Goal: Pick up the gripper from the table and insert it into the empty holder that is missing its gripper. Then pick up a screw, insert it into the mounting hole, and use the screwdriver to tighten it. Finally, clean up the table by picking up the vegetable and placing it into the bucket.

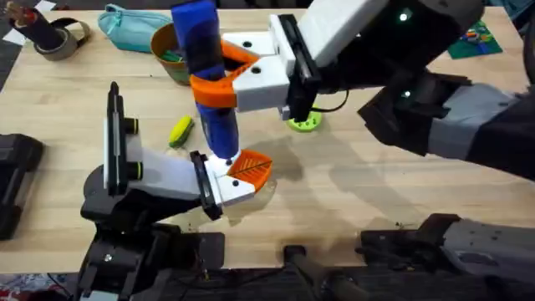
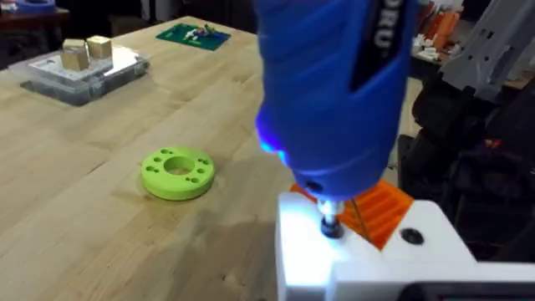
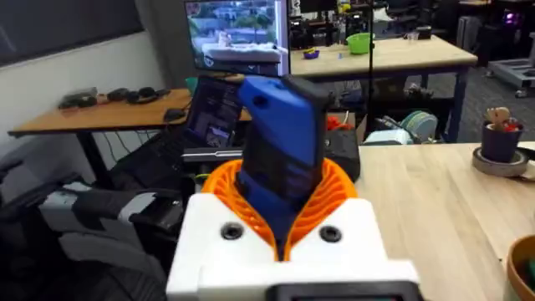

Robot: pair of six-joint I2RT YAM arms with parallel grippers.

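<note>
The screw-tightening step is judged in hand: the screwdriver (image 1: pixel 206 79), clamped upright in the right pincer (image 1: pixel 219 75), is seated tip-down on the left pincer (image 1: pixel 238 176), which is shut; steady downward pressure is called for next.

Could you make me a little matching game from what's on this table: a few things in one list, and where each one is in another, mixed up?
Things:
1. screwdriver
2. vegetable
3. green disc
4. bucket

Places:
A. lying on the table beside the left arm
B. held upright in the right gripper, tip down on the white part at the left gripper
C. behind the screwdriver, next to a teal pouch
D. flat on the table under the right arm

Pairs: 1-B, 2-A, 3-D, 4-C
</note>
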